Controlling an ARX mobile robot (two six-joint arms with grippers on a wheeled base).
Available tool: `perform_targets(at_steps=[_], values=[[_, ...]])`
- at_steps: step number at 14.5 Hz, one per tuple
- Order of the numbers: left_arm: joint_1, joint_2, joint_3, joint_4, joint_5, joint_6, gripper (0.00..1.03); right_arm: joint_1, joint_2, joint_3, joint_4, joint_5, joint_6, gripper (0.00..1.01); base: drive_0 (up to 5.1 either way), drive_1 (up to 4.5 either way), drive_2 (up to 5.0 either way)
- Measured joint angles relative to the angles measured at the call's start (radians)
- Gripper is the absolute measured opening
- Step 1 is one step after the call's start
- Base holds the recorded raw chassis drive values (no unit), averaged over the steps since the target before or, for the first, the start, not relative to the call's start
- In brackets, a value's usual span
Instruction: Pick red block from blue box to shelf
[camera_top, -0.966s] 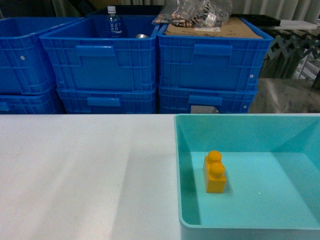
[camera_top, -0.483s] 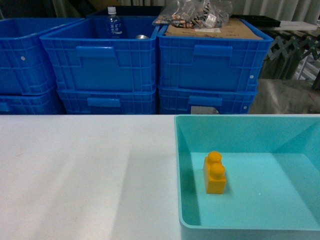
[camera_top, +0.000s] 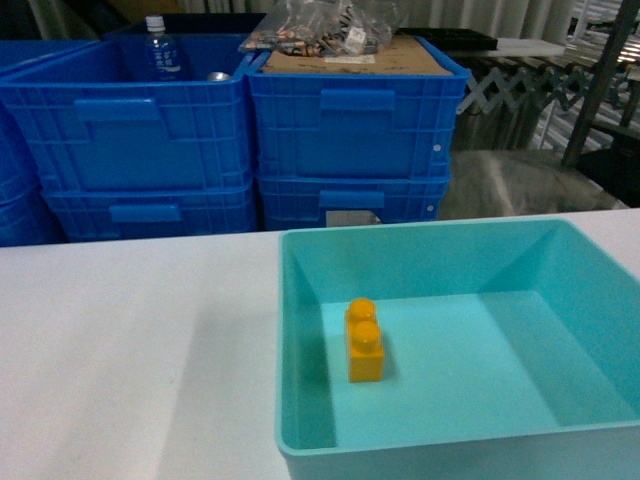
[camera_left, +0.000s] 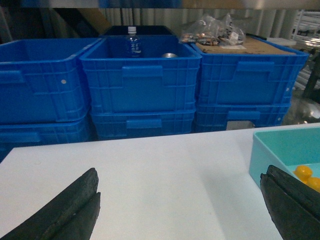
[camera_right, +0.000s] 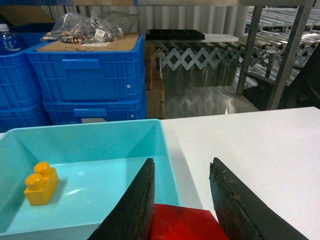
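The red block (camera_right: 182, 224) sits gripped between the two dark fingers of my right gripper (camera_right: 182, 162), held above the near right corner of the blue box (camera_right: 100, 140). Only the block's top face shows. That pale turquoise box (camera_top: 300, 250) rests on the white table and holds one orange-yellow two-stud brick (camera_top: 364, 342). Over bare tabletop left of the box (camera_left: 280, 145), my left gripper (camera_left: 181, 172) stands wide open and empty. Steel uprights of the shelf (camera_right: 248, 50) rise beyond the table at the right. Neither gripper shows in the head view.
Stacked dark blue ribbed crates (camera_top: 350, 130) stand behind the table; one holds a water bottle (camera_top: 158, 45), another carries cardboard and bagged parts (camera_top: 320, 25). A folding metal lattice (camera_right: 200, 55) sits by the shelf. The white table (camera_right: 260, 145) stretches right of the box.
The head view has swung to the right: the blue box and the crates now sit further left in the frame, and the box's right wall has come into sight.
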Motion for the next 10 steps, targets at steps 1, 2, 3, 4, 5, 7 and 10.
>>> perform_targets(at_steps=[1,2,3,4,5,7,10], values=[[-0.001,0.000,0.000,0.000,0.000,0.000,0.98,0.000,0.000,0.000,0.000,0.000,0.000,0.28,0.0,0.00,0.0],[-0.001,0.000,0.000,0.000,0.000,0.000,0.98,0.000,0.000,0.000,0.000,0.000,0.000,0.28,0.0,0.00,0.0],[-0.001,0.000,0.000,0.000,0.000,0.000,0.98,0.000,0.000,0.000,0.000,0.000,0.000,0.28,0.0,0.00,0.0],[-0.001,0.000,0.000,0.000,0.000,0.000,0.98,0.000,0.000,0.000,0.000,0.000,0.000,0.28,-1.6,-1.61,-1.6],[-0.001,0.000,0.000,0.000,0.000,0.000,0.98,0.000,0.000,0.000,0.000,0.000,0.000,0.28,-1.6,-1.61,-1.6],[-0.001,0.000,0.000,0.000,0.000,0.000,0.98,0.000,0.000,0.000,0.000,0.000,0.000,0.28,-1.6,-1.61,-1.6],[-0.001,0.000,0.000,0.000,0.000,0.000,0.98,0.000,0.000,0.000,0.000,0.000,0.000,0.28,-1.6,-1.61,-1.6]])
